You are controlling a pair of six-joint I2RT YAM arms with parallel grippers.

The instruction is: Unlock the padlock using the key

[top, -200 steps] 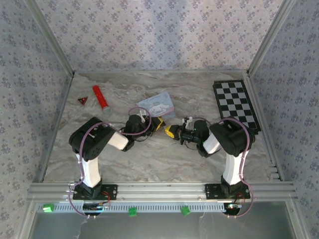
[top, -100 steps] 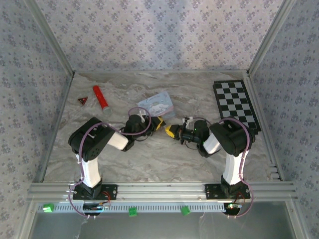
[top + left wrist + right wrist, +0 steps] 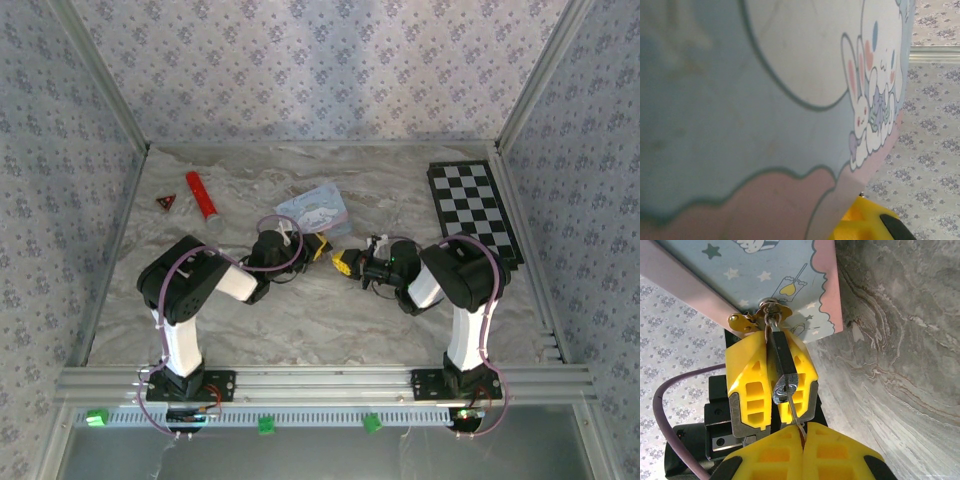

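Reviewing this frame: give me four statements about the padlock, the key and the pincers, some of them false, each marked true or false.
1. The left pincer clamps the padlock. True.
2. The key lies loose, away from both pincers. False: the right pincer pinches it, with its tip at the padlock's keyhole.
3. The padlock's shackle passes through the clasp of the blue tin. True.
4. The checkerboard lies left of the red cylinder. False: it lies far to its right.
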